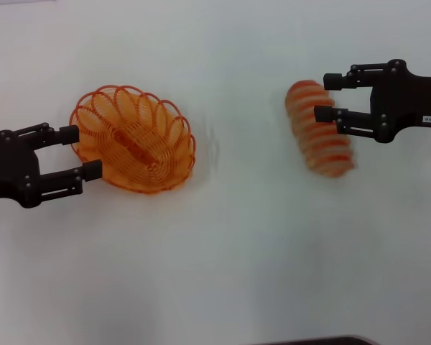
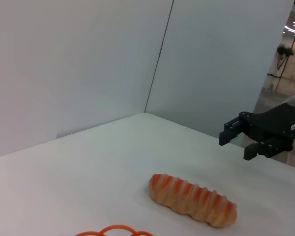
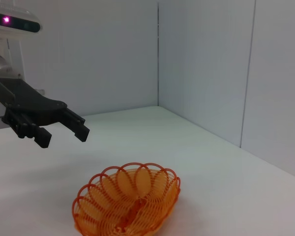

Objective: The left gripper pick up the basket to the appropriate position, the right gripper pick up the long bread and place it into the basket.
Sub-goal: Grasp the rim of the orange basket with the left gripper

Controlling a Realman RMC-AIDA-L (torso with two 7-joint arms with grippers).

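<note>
The orange wire basket (image 1: pixel 133 140) sits on the white table at the left, and nothing lies in it. My left gripper (image 1: pixel 82 152) is open at its left rim; the right wrist view shows this gripper (image 3: pixel 64 138) hovering above the basket (image 3: pixel 128 204), not touching it. The long bread (image 1: pixel 317 129), tan with orange-red stripes, lies on the table at the right. My right gripper (image 1: pixel 321 97) is open over the loaf's far end. In the left wrist view it (image 2: pixel 234 147) hangs above and beyond the bread (image 2: pixel 191 199), apart from it. A sliver of basket rim (image 2: pixel 113 231) shows there.
The white table (image 1: pixel 237 251) stretches bare between basket and bread. Pale walls (image 3: pixel 206 73) meet in a corner behind the table. A dark edge (image 1: pixel 309 341) shows at the near side of the head view.
</note>
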